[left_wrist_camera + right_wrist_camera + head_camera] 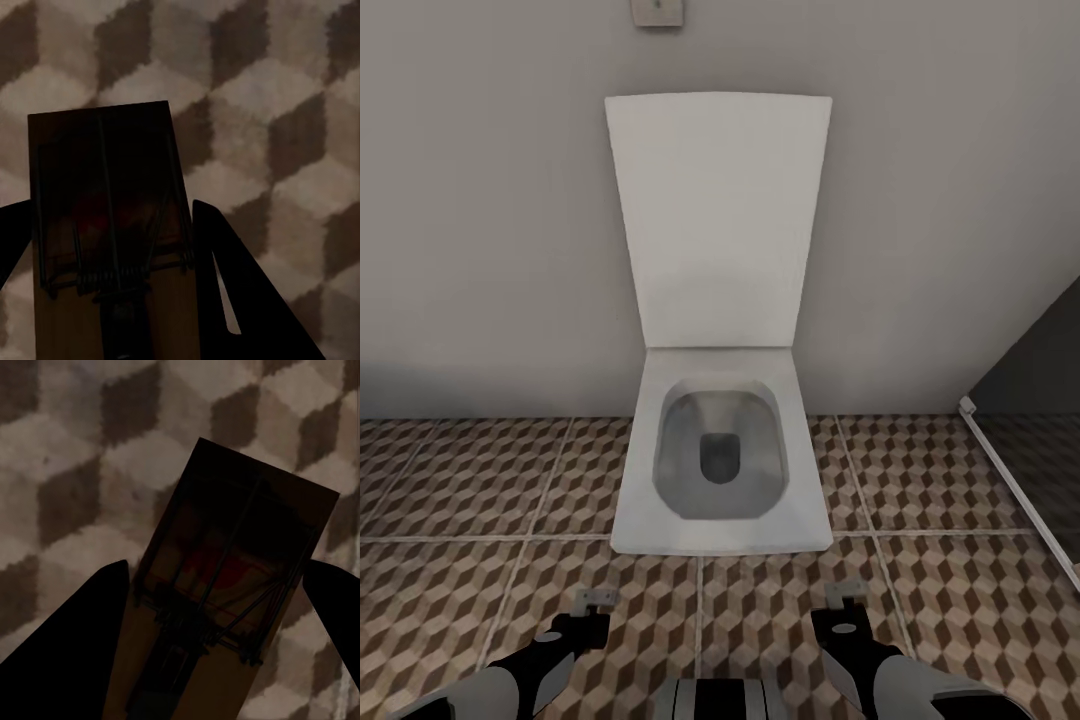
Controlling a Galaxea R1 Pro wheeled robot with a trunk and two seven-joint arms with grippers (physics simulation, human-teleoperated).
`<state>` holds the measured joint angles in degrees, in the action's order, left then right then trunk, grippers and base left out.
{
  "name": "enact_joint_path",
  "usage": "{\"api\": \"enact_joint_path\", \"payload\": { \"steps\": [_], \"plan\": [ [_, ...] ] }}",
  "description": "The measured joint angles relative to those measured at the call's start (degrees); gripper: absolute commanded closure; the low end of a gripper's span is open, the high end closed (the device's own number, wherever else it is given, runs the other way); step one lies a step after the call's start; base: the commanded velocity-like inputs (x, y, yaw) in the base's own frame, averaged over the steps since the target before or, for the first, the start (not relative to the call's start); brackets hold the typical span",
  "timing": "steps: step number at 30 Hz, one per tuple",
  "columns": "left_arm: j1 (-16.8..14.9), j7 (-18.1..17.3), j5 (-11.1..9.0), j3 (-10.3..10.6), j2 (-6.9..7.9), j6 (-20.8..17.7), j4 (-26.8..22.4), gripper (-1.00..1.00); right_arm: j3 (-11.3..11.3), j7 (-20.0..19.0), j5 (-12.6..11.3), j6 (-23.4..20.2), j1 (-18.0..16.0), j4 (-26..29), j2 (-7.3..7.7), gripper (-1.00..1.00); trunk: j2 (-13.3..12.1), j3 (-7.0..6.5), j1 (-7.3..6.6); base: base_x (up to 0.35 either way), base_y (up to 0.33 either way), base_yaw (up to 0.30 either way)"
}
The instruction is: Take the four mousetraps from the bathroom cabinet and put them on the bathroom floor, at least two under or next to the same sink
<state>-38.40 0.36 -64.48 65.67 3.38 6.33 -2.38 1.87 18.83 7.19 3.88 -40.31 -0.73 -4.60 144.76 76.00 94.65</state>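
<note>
My left gripper (112, 251) is shut on a mousetrap (112, 217), a tan wooden board with dark wire and a red mark, held flat above the cube-patterned bathroom floor (285, 112). My right gripper (217, 615) is shut on a second mousetrap (232, 577), which sits skewed between the dark fingers (75, 652) over the same tiles (67, 472). In the head view both grippers, left (593, 600) and right (847, 596), hang low over the bathroom floor (470, 500), just in front of the toilet.
A white toilet (650, 500) with its lid (720, 220) raised stands against the grey wall straight ahead. A dark panel (1035, 380) with a white bottom rail (1010, 480) runs along the right. Tiled floor extends to the left and right of the toilet.
</note>
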Motion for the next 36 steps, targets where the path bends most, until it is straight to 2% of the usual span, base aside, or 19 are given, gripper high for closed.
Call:
{"api": "enact_joint_path", "payload": {
  "steps": [5,21,30,36],
  "plan": [
    [0.00,0.42,0.28,0.40,-0.09,0.20,-0.08,1.00,-0.03,0.01,-0.04,1.81,0.00,0.09,-0.03,1.00,0.00,0.00,0.00,0.000,0.000,0.000],
    [-0.09,0.50,0.63,0.53,-0.02,0.33,-0.18,1.00,-0.08,0.05,-0.11,3.24,0.00,0.24,0.03,1.00,0.00,0.00,0.00,0.000,0.000,0.000],
    [-0.55,0.50,0.65,0.53,-0.02,0.49,-0.22,1.00,0.02,0.02,-0.26,2.60,0.00,3.74,-0.42,1.00,0.00,0.00,0.00,0.000,0.000,0.000],
    [-0.67,0.49,0.68,0.56,-0.08,4.46,-0.18,1.00,0.20,-0.04,-0.23,2.65,0.00,4.10,-0.56,1.00,0.00,0.00,0.00,0.000,0.000,0.000]
  ]
}}
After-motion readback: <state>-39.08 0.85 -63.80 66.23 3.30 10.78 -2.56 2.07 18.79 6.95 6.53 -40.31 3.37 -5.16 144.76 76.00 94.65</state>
